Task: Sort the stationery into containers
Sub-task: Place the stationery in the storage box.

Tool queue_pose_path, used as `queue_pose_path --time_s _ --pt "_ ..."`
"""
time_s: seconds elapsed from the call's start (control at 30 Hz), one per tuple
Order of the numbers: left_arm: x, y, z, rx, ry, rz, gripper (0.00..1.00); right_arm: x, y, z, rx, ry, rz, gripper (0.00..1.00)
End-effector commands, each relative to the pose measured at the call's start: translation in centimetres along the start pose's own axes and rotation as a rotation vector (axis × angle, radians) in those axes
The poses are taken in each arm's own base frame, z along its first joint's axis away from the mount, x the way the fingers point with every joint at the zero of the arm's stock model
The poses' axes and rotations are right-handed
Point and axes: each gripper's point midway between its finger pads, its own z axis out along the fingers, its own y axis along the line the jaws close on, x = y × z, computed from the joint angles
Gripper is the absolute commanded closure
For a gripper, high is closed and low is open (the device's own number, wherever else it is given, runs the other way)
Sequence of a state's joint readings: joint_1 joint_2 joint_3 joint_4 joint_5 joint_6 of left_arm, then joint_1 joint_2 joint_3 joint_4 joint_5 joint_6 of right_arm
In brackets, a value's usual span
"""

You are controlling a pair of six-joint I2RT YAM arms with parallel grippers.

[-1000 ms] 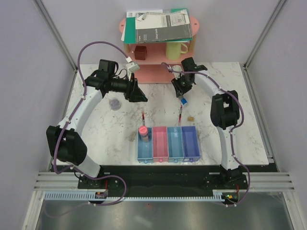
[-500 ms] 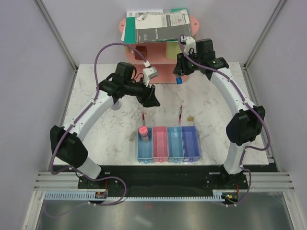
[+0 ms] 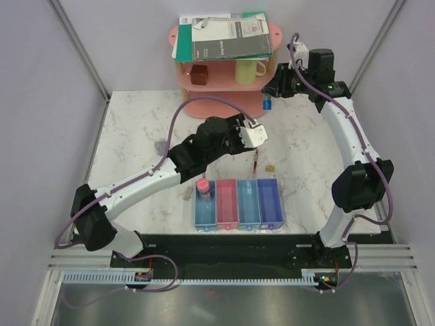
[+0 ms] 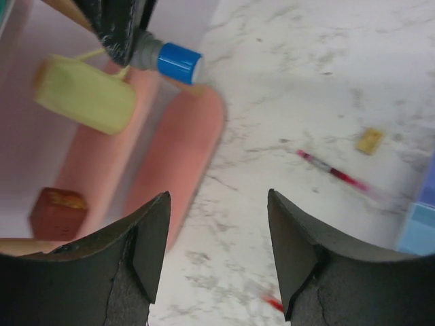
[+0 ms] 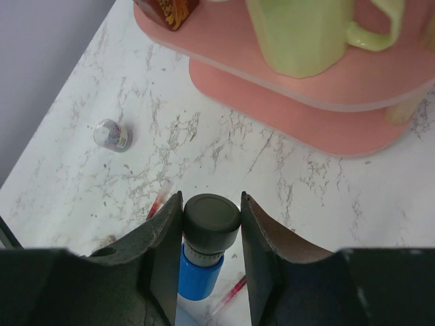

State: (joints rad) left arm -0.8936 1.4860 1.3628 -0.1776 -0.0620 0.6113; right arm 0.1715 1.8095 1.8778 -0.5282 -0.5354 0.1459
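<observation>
My right gripper (image 3: pixel 272 94) is shut on the blue-capped tube (image 5: pixel 204 251), held by its dark end, cap down, high above the table beside the pink rack; the tube also shows in the top view (image 3: pixel 267 104) and the left wrist view (image 4: pixel 178 62). My left gripper (image 4: pixel 217 197) is open and empty over mid-table (image 3: pixel 246 139). One red pen (image 3: pixel 255 161) lies behind the trays; the other (image 5: pixel 160 199) lies left of it. The four joined trays (image 3: pixel 269 204) stand at the front, with the pink cylinder (image 3: pixel 202 185) in the blue one. A tan block (image 3: pixel 270 167) and the greyish disc (image 5: pixel 111 134) lie loose.
The pink shelf rack (image 3: pixel 224 102) stands at the back with a yellow mug (image 5: pixel 306 34) and a brown cube (image 5: pixel 166 10) on its lower shelf and notebooks (image 3: pixel 224 37) on top. A small grey block (image 3: pixel 188 195) lies left of the blue tray. The left arm stretches across the table's middle.
My right gripper has lifted the blue-capped tube off the table and carried it up and right beside the rack. My left arm has swung from the back left to the table's centre.
</observation>
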Motion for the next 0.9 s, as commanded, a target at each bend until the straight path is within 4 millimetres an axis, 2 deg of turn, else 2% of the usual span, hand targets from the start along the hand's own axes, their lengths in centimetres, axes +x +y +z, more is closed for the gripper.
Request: queue_pose_path --time_s 0.0,0.03,0.07,0.1,0.13,0.17,0.2,0.27,0.3,0.37,0.4,0.57,0.77,0.8,0.87 --pt "-3.5 5.9 -1.8 -0.387 -0.068 0.296 0.34 -4.2 1.8 -4.2 -0.089 -0.126 0.027 0.77" --pt "-2.9 5.4 -1.6 -0.399 -0.053 0.392 0.34 -4.4 1.2 -4.7 -0.086 -0.132 0.057 0.77" --pt "-3.2 5.5 -1.7 -0.42 -0.068 0.43 0.34 -4.6 1.4 -5.2 -0.106 -0.135 0.073 0.77" --pt "-4.7 5.9 -2.1 -0.477 -0.125 0.451 0.34 -4.9 1.4 -5.6 -0.116 -0.147 0.082 0.77" --pt "-4.4 5.6 -2.0 -0.486 -0.119 0.524 0.34 -5.3 1.1 -6.2 -0.123 -0.157 0.127 0.77" --pt "-4.8 5.5 -1.9 -0.504 -0.144 0.55 0.35 -5.2 0.9 -6.3 -0.133 -0.156 0.149 0.77" --pt "-5.9 5.7 -2.3 -0.548 -0.187 0.563 0.35 -5.6 1.3 -6.6 -0.161 -0.167 0.154 0.77" --pt "-6.7 5.4 -2.1 -0.579 -0.214 0.618 0.33 -5.8 1.2 -6.9 -0.183 -0.18 0.199 0.77" --pt "-7.8 5.8 -2.8 -0.633 -0.246 0.649 0.33 -5.7 1.4 -6.9 -0.201 -0.178 0.213 0.77" --pt "-9.1 5.2 -3.0 -0.662 -0.3 0.704 0.33 -5.8 1.8 -6.8 -0.222 -0.184 0.239 0.77" --pt "-10.2 5.5 -3.6 -0.726 -0.334 0.742 0.33 -5.7 1.8 -6.7 -0.23 -0.184 0.247 0.77" --pt "-13.9 2.8 -4.9 -0.828 -0.512 0.877 0.32 -6.3 2.2 -6.6 -0.266 -0.204 0.287 0.77" --pt "-15.1 1.0 -4.6 -0.839 -0.564 0.926 0.34 -7.3 3.2 -7.4 -0.303 -0.233 0.296 0.77" --pt "-15.0 0.8 -4.5 -0.846 -0.562 0.943 0.35 -7.5 2.2 -8.0 -0.284 -0.247 0.312 0.77" --pt "-14.9 0.4 -4.2 -0.85 -0.567 0.954 0.35 -7.7 2.5 -8.4 -0.293 -0.258 0.305 0.77"
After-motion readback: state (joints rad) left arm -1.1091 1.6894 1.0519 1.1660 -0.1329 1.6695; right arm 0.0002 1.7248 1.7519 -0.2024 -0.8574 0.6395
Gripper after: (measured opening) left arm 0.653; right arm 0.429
